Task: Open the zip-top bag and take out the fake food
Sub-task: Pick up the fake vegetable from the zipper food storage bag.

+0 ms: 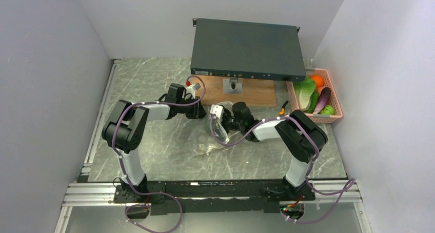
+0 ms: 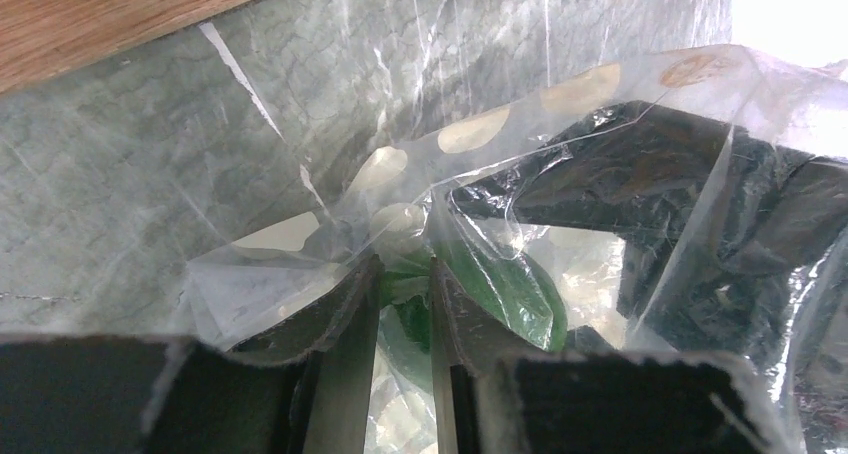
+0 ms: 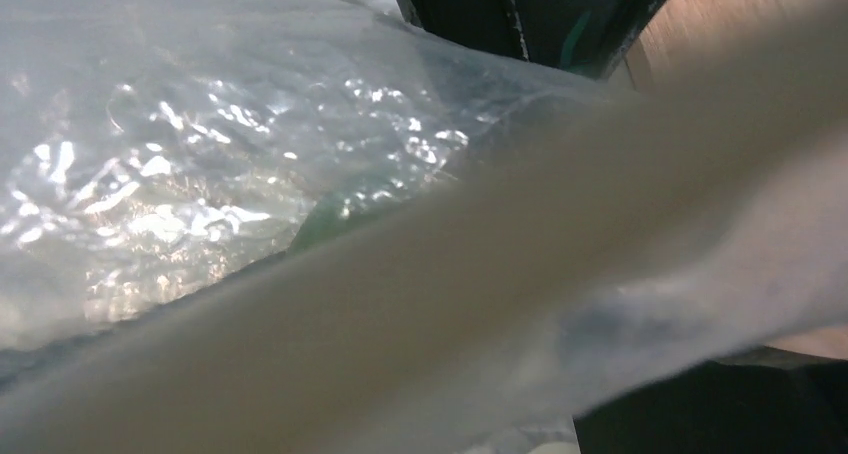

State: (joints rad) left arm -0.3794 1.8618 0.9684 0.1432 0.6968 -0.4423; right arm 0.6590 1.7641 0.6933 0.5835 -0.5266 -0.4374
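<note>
Low over the surface (image 1: 164, 151), the left pincer (image 2: 405, 279) pinches the bag (image 2: 480, 134), a green piece (image 2: 515, 289) inside; the right pincer (image 1: 224, 124) is spread wide.

No legible text, label, brand, number or sign anywhere. Only tiny marks, too small to read, along the front edge of the dark flat case (image 1: 248, 48). Plain white oval dots, no lettering, on the zip-top bag (image 2: 475, 132).
</note>
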